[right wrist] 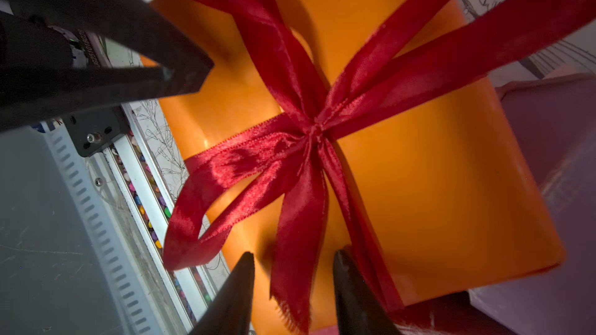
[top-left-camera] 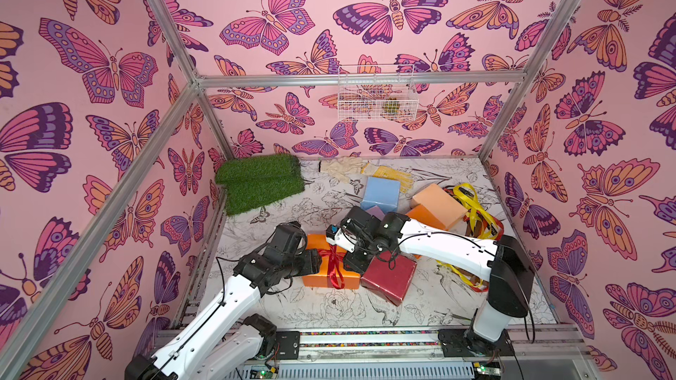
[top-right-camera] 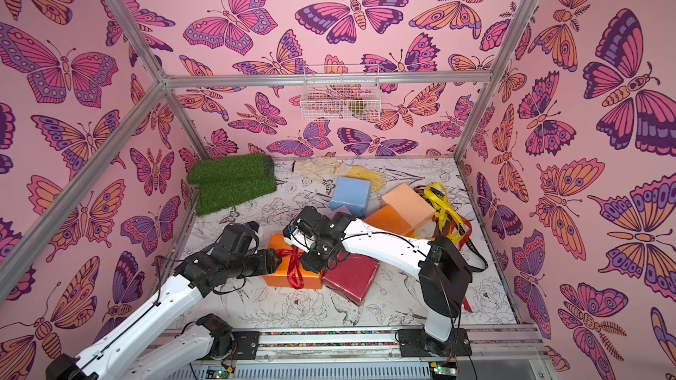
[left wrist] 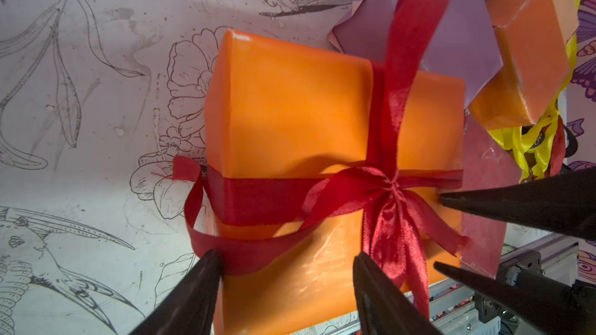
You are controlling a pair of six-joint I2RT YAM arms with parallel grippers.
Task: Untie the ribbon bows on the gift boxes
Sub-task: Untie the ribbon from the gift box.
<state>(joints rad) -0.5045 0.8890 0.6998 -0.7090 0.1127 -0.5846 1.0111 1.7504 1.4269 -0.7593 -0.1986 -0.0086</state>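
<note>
1. The right end effector (right wrist: 295,285) is released: its jaws are set apart, and a frayed tail of the red ribbon bow (right wrist: 314,130) is seen between the fingertips. Whether the tail is touched cannot be told.
2. The left end effector (left wrist: 287,285) is likewise released, its jaws spread over the orange gift box (left wrist: 290,107).
3. The bow is shown tied on top of that box, which is set on the tabletop (top-left-camera: 329,308) between the two arms.
4. A dark red box (top-left-camera: 387,275) is placed just beside it, and a lilac box (left wrist: 451,43) behind.
5. Loose yellow ribbons (top-left-camera: 472,199) are heaped beside a peach box (top-left-camera: 439,202).
</note>
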